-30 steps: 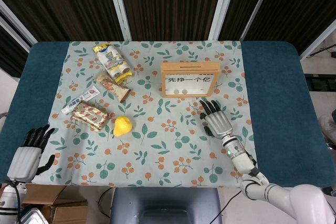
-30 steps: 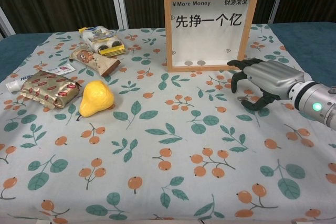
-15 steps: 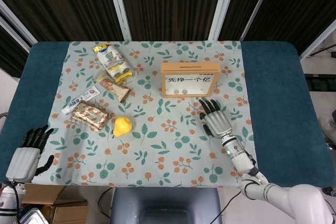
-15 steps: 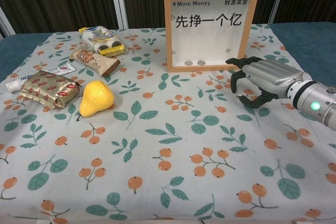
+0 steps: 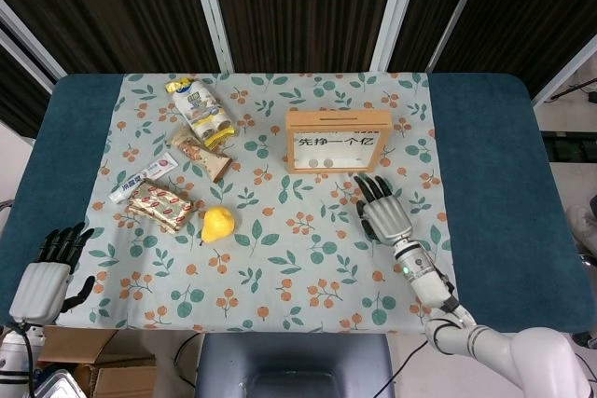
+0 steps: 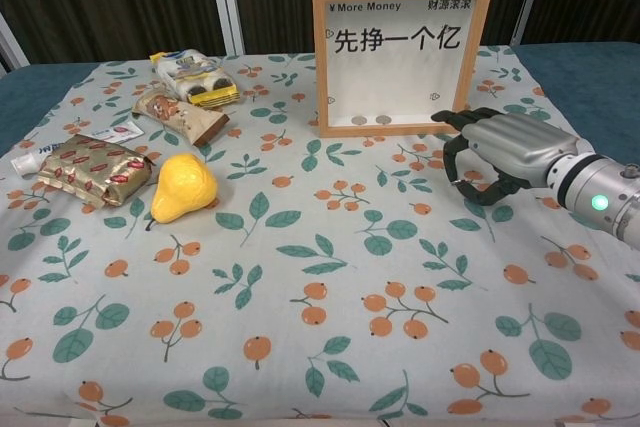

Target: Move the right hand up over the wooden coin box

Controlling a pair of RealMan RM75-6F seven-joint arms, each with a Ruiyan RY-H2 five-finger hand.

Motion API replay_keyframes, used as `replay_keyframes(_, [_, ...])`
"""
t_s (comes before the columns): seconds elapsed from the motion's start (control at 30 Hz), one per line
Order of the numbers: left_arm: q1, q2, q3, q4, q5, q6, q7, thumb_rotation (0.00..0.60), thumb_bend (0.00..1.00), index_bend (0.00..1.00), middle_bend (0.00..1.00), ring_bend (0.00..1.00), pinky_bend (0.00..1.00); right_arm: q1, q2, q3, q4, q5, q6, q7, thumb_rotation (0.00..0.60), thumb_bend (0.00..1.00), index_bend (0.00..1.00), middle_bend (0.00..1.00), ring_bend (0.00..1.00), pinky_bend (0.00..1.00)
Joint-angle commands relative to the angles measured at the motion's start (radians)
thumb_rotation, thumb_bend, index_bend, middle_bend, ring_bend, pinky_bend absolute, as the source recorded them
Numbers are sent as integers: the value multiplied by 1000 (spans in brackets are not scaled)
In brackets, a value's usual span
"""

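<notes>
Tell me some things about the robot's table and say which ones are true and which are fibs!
1. The right hand is above the wooden coin box. False: it is low, in front of the box and to its right.
2. Two coins lie inside the box. True.
3. The yellow pear is in the left hand. False: the pear lies on the cloth, and that hand holds nothing.
4. Snack packets lie on the left part of the cloth. True.

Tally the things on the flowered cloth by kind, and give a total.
Snack packets: 3 (cookie pack, brown bar, red-striped packet)
White tube: 1
Yellow pear: 1
Wooden coin box: 1
Total: 6
</notes>
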Motion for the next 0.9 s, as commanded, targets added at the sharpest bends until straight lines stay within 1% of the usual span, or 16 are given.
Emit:
replay_keyframes(0.03, [0, -1, -1, 0, -1, 0, 1, 600, 395, 0, 0, 0, 0, 0, -1, 1, 0, 1, 2, 0, 600, 611, 638, 61, 0, 0])
replay_keyframes(0.5, [3, -1, -1, 0, -1, 4, 3, 600, 397, 0, 0, 0, 0, -6, -3, 4, 3, -4, 27, -4, 600, 612, 685, 69, 0, 0])
replay_keyframes(0.7, [6, 1, 1, -2, 1, 9, 1, 600, 397, 0, 0, 0, 0, -10, 4, 5, -3, -12, 49, -2, 600, 612, 733, 81, 0, 0])
replay_keyframes(0.83, [8, 3, -1, -5, 2, 14, -1, 600, 398, 0, 0, 0, 0, -15, 31, 15, -40, -24, 91, 4, 600, 612, 736, 82, 0, 0])
replay_keyframes(0.9, [9, 5, -2, -7, 3, 18, -3, 600, 399, 0, 0, 0, 0, -19, 62, 26, -82, -34, 129, 1, 600, 612, 737, 84, 0, 0])
